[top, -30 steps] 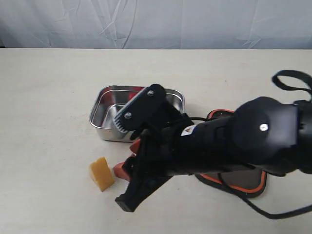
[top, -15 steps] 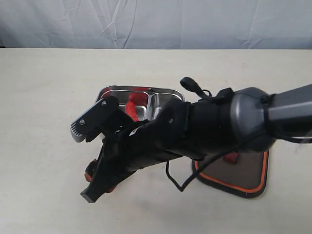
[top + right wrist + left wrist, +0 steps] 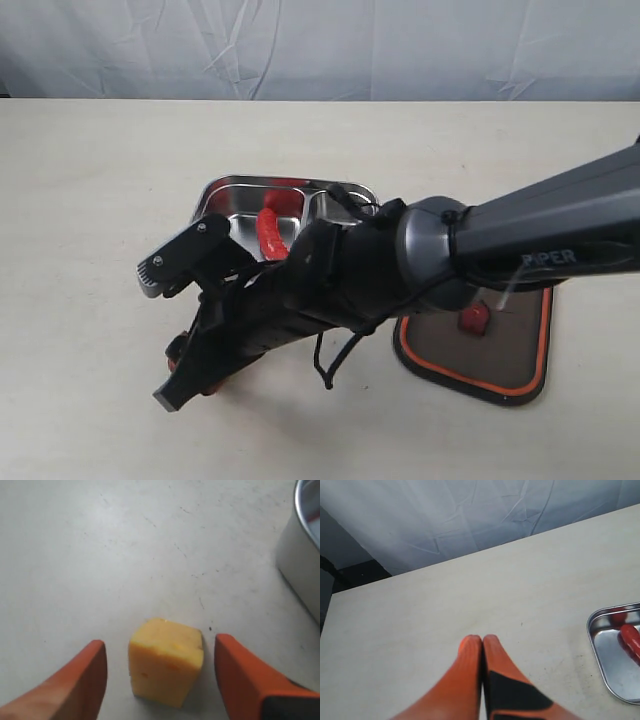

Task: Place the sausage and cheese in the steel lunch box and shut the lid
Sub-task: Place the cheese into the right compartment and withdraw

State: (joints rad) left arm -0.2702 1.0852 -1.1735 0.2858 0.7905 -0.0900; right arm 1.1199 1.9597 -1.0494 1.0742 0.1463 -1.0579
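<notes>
Currently, the steel lunch box [image 3: 214, 190] is found uncovered on the table [image 3: 90, 180]. The sausage [image 3: 270, 233] is seen lying inside the box, in the compartment on the side away from the lid [image 3: 520, 345]. One end of it is propped toward the box's rear wall.

The lid is noted flat on the table just beside the box, orange seal rim showing around its edge and the small valve [image 3: 473, 318] visible near its middle. Its near edge is partly masked by the arm, so contact with the box cannot be told.

The cheese [image 3: 166, 661] is recorded outside the box, standing on the table near the box's outer wall. In the exterior view it is hidden behind the arm.

The right gripper [image 3: 160, 642] is positioned low over the table in front of the box. Its jaws are spread, one orange finger [image 3: 75, 685] on either side of the cheese. A gap is observed on both sides, so no contact is made.

The left gripper [image 3: 482, 641] is seen away from the box, over bare table. Its jaws are pressed together, with nothing between them.
</notes>
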